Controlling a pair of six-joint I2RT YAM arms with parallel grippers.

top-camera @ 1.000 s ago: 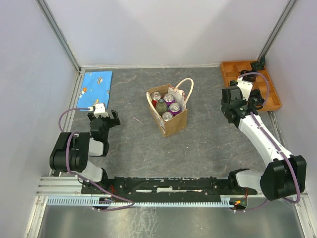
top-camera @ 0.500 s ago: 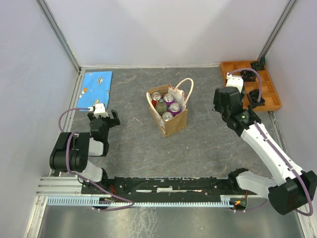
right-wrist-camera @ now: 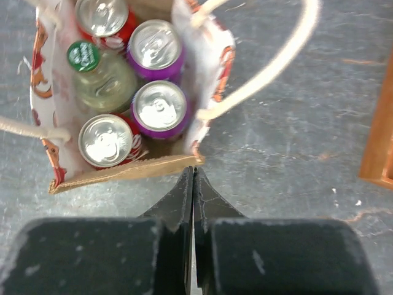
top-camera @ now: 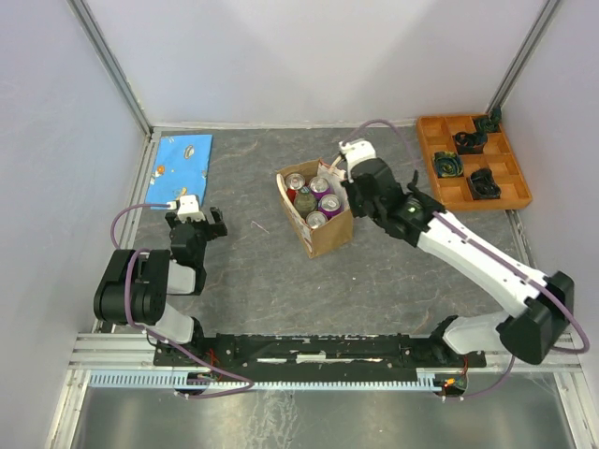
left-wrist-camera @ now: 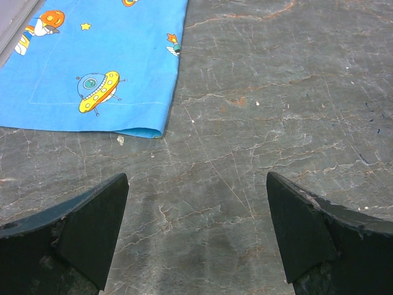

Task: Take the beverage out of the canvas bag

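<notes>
Just ahead of the right gripper (right-wrist-camera: 193,177), the boxy tan-brown canvas bag (right-wrist-camera: 116,171) ran off the wrist view's top edge, its walls hid all but the tops of the silver-lidded drink cans (right-wrist-camera: 158,110), and the orange compartment tray (right-wrist-camera: 377,141) to the gripper's right was cut to a sliver.

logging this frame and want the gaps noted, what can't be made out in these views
- Drink labels: right wrist view shows only the tops of the cans and bottle; bag walls hide the sides.
- One bag handle: top view, the right arm covers most of it.
- Dark items in the tray: top view, too small to name.
- Cloth: left wrist view, cut off by the top and left edges.
</notes>
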